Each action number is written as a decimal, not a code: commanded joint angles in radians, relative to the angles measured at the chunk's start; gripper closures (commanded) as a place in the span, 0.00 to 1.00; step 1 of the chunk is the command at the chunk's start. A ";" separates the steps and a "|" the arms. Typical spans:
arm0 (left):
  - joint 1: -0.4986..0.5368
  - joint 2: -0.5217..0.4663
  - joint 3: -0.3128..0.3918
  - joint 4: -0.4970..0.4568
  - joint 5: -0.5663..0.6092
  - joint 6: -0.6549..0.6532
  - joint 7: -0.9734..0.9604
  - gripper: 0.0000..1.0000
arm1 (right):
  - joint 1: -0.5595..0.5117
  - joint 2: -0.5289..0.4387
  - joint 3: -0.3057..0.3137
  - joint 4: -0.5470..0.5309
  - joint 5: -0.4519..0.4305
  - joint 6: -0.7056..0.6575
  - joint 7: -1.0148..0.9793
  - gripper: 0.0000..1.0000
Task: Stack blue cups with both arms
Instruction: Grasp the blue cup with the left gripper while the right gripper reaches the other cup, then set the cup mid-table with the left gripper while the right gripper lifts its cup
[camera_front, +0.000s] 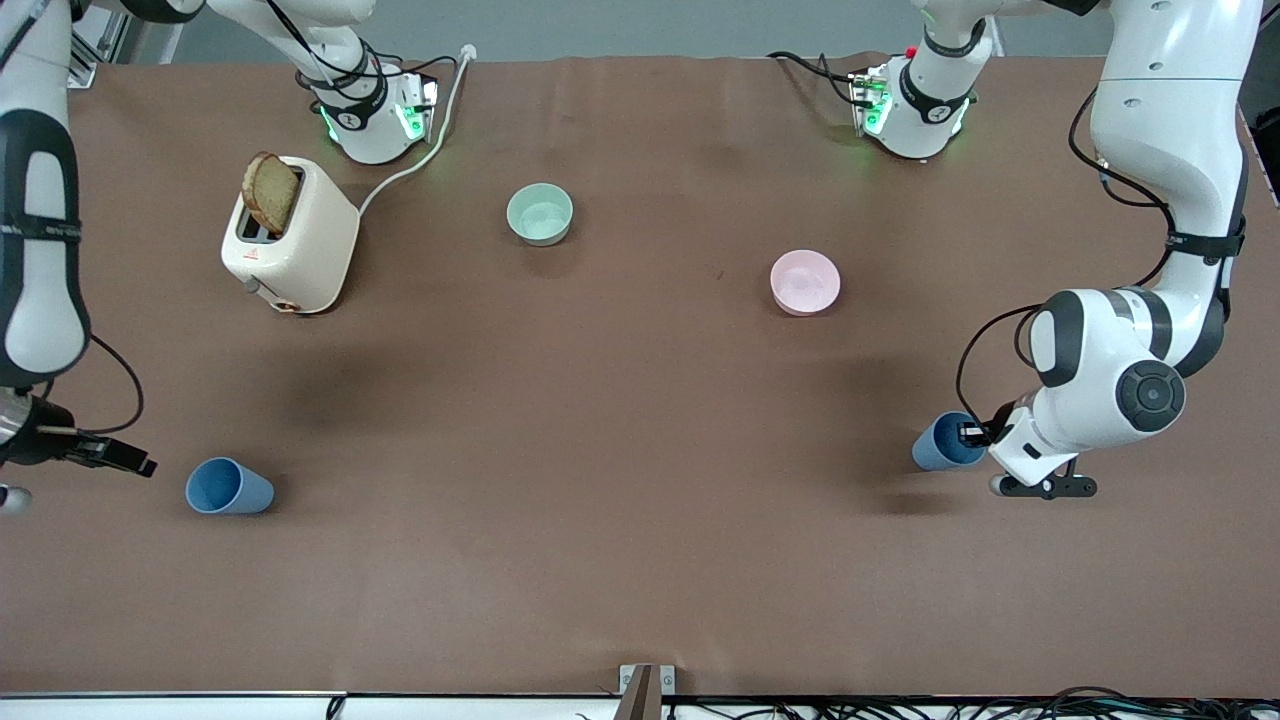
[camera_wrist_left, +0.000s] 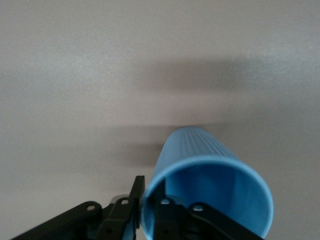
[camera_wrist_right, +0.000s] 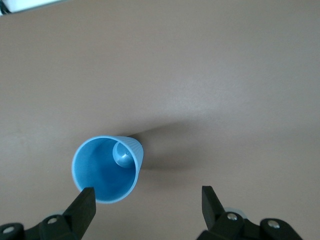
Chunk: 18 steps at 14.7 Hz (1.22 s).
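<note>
One blue cup (camera_front: 938, 445) is on the brown table toward the left arm's end. My left gripper (camera_front: 968, 435) is shut on its rim, one finger inside and one outside, as the left wrist view shows the gripper (camera_wrist_left: 149, 197) and cup (camera_wrist_left: 200, 150). I cannot tell whether the cup still touches the table. The other blue cup (camera_front: 228, 487) stands upright toward the right arm's end. My right gripper (camera_front: 135, 462) is open and empty beside it. In the right wrist view this cup (camera_wrist_right: 107, 167) lies just off one fingertip (camera_wrist_right: 85, 200) of the gripper (camera_wrist_right: 148, 200).
A cream toaster (camera_front: 288, 240) with a bread slice (camera_front: 270, 192) stands near the right arm's base, its cable running to the base. A pale green bowl (camera_front: 540, 213) and a pink bowl (camera_front: 805, 281) stand farther from the camera than the cups.
</note>
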 joint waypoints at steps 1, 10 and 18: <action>-0.012 -0.009 -0.018 0.002 -0.016 0.002 -0.012 0.99 | -0.002 0.060 0.002 0.016 0.086 0.033 -0.032 0.10; -0.231 0.009 -0.285 0.103 -0.003 -0.005 -0.776 1.00 | 0.000 0.119 0.013 -0.004 0.151 0.089 -0.052 0.79; -0.491 0.175 -0.237 0.247 0.031 0.047 -1.078 0.98 | 0.007 0.056 0.015 -0.017 0.177 0.008 -0.037 0.95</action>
